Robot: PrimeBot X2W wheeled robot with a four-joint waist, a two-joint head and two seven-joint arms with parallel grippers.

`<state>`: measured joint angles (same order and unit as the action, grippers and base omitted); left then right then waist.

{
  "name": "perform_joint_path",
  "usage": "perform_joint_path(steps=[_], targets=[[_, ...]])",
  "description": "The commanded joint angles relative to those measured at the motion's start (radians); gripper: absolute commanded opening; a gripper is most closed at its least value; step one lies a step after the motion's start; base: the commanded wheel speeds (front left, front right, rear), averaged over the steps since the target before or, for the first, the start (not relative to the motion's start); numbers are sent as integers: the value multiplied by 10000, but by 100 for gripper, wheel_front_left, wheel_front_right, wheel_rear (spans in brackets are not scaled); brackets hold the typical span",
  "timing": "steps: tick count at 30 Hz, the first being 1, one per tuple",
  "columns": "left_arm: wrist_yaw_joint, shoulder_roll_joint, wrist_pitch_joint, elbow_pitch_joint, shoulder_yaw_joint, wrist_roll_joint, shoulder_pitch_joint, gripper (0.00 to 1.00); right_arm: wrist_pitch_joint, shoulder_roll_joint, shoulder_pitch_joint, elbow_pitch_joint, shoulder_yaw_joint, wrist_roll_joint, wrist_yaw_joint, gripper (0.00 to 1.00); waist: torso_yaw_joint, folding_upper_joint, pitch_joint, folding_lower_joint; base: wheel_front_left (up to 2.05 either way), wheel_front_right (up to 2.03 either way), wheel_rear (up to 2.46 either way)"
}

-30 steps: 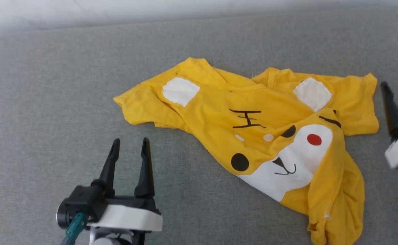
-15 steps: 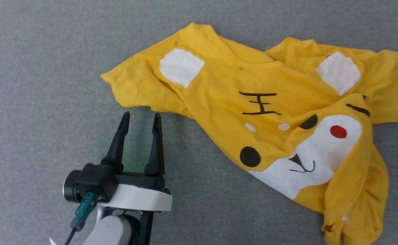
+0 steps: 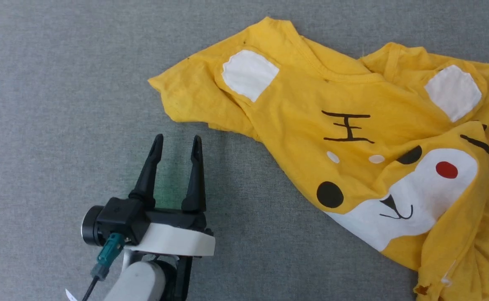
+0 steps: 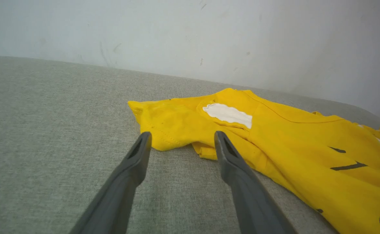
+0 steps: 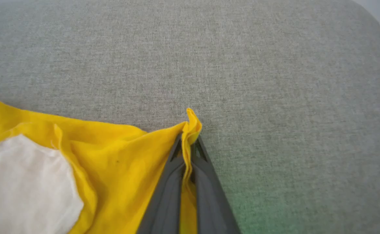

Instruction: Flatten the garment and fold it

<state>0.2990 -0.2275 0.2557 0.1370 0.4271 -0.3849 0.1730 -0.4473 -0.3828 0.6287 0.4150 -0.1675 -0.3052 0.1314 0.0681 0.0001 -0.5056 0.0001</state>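
- Broadly, a grey woven upholstered surface [image 3: 39, 83] spreads under everything, and in the left wrist view it runs back to a pale, lightly scuffed wall [image 4: 190, 32].
- On that surface lies a bright yellow T-shirt [image 3: 303, 108], in the right half of the head view. It is crumpled rather than flat. 1 sleeve points left, the neckline sits toward the top, and the lower right part is folded over itself in deep wrinkles that run off the bottom right corner.
- At the lower left of the head view is the left gripper [image 3: 177, 137], its 2 dark fingers spread wide with nothing between them. The tips stop just short of the left sleeve's edge, apart from the cloth.
- Seen from the right wrist, the right gripper [image 5: 189, 143] is clamped on a corner of the T-shirt. Its 2 fingers press together on a thin fold of yellow cloth, and a small tuft pokes past the tips.
- A white muzzle patch [image 3: 411, 205] with a small black nose and mouth is partly covered by the folded cloth.
- 2 white ear patches [image 3: 249, 74] [image 3: 453, 92] sit on either side of the neckline.
- Black stripes [image 3: 346, 126] mark the middle, with a black dot [image 3: 330, 194] below them.
- A red spot [image 3: 446, 169] sits on the muzzle patch.
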Motion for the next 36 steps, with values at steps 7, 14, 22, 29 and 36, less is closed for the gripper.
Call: perform_joint_path(steps=[7,14,22,29,36], targets=[[156,-120,-26,-4,-245,-130,-220,100,819,22,-1075,-693,-976,-224,-7,0,-287,-1,1009,-1,0,0,0],[324,-373,-561,-6,-440,-378,-538,100,869,-165,-2571,-1862,-2263,55,-7,0,-584,-1,1594,-1,0,0,0],[-349,-1157,-2265,-365,-107,-98,1266,100,432,222,-3113,-3044,-2391,94,-7,0,-711,-1,1539,-1,0,0,0],[-1049,-1175,-4886,-2606,398,-31,4400,100,238,376,-2961,-3701,-1834,47,-7,0,-772,-1,1028,-1,0,0,0],[-958,-701,-6717,-4549,691,-112,5923,100,168,243,-2835,-3879,-1408,-85,-7,0,-915,-1,627,-1,0,0,0]])
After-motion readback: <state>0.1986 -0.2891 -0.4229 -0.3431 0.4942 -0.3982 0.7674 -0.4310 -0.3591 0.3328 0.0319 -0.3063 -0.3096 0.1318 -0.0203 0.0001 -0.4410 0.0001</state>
